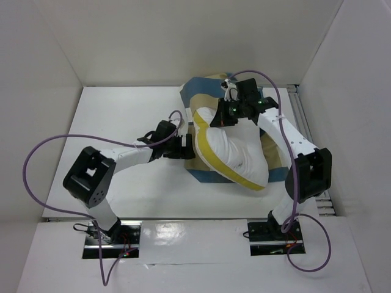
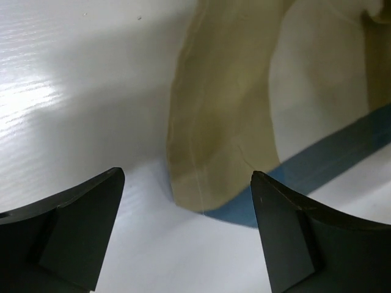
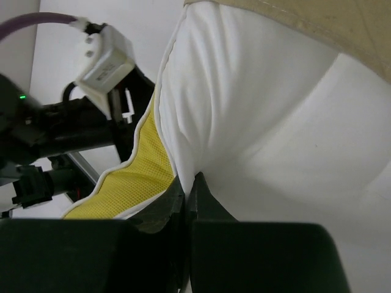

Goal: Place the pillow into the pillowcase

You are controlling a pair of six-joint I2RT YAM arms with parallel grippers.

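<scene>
The white pillow [image 1: 235,146] with a yellow side band lies bunched on the blue, tan and cream pillowcase [image 1: 204,176], which spreads flat under it. My right gripper [image 1: 221,117] is at the pillow's far left end. In the right wrist view it [image 3: 188,180] is shut on a fold of the pillow's white cloth [image 3: 256,110], next to the yellow band [image 3: 131,183]. My left gripper [image 1: 183,148] moves low at the pillowcase's left edge. Its jaws [image 2: 186,174] stand wide open and hold nothing. A tan and blue corner of the pillowcase [image 2: 220,122] lies just ahead of them.
White walls close in the white table [image 1: 122,116] at the back and on both sides. A metal rail [image 1: 300,119] runs along the right edge. The left arm's black wrist with a white connector [image 3: 104,58] shows beyond the pillow in the right wrist view.
</scene>
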